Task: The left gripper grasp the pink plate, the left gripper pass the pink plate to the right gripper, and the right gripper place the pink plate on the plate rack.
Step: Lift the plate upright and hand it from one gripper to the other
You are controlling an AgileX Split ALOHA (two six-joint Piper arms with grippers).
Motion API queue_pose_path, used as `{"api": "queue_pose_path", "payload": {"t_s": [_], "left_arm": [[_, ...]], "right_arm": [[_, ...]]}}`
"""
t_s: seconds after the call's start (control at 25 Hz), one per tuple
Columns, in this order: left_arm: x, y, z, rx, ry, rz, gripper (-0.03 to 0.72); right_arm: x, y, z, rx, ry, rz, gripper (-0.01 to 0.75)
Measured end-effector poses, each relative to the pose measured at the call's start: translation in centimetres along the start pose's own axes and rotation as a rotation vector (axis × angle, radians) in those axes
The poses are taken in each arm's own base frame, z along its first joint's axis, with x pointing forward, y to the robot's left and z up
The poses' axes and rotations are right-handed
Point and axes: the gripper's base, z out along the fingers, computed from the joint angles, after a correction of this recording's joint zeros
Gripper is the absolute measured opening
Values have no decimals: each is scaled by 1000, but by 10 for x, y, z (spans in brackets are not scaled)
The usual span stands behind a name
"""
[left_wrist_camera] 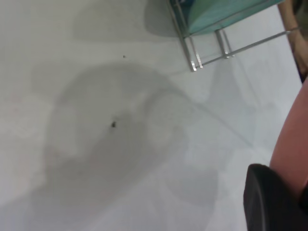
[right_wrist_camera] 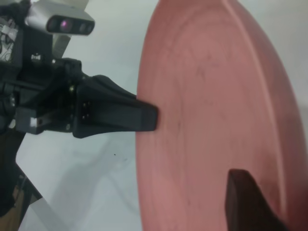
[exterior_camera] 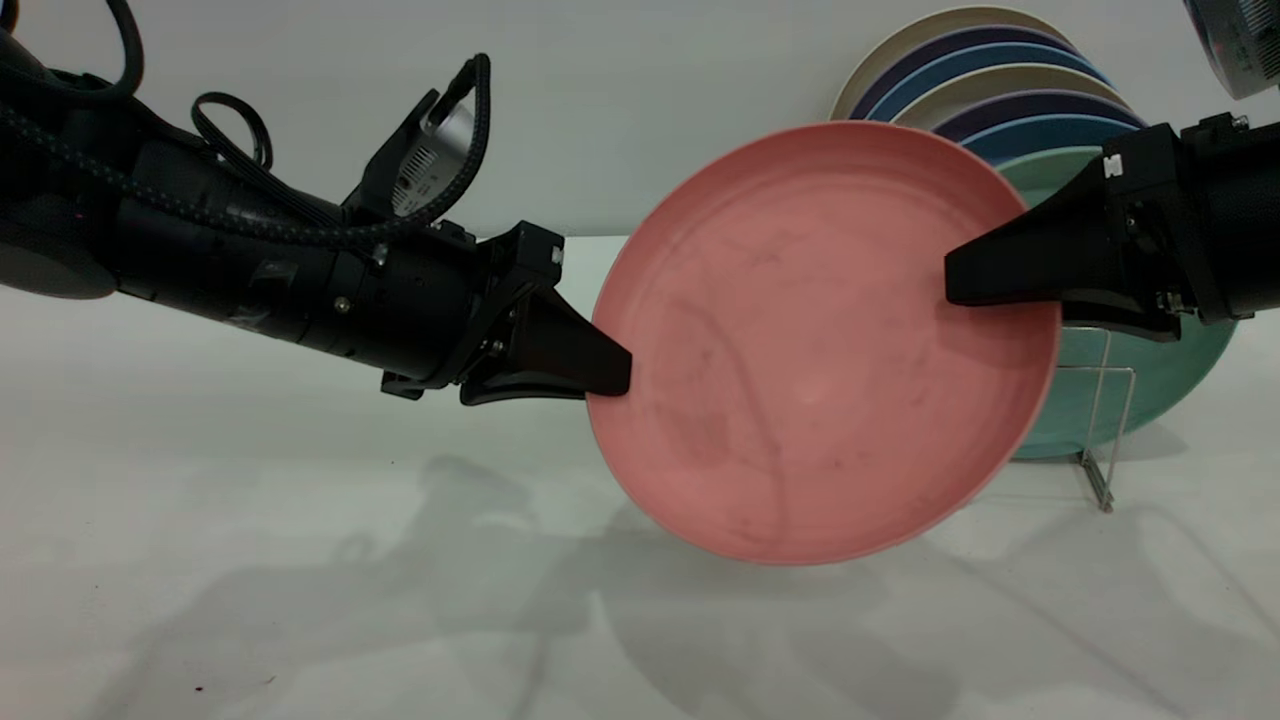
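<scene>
Aloft, one pink plate [exterior_camera: 815,340] pinched in the left claw [exterior_camera: 605,372], right claw [exterior_camera: 955,280] closing on it.

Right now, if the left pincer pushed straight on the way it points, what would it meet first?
It already grips the pink plate at its near rim. Pushing on, the left pincer would likely drive that plate toward the right pincer closing on the opposite rim; depth is uncertain.
</scene>
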Motion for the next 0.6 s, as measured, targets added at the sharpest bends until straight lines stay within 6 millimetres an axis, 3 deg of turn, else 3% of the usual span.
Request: {"api": "queue_pose_path", "payload": {"t_s": [0.6], "left_arm": [[0,-5,0,58,8,24,26]], "right_arm": [[1,1,0,-7,8,19,196]]}}
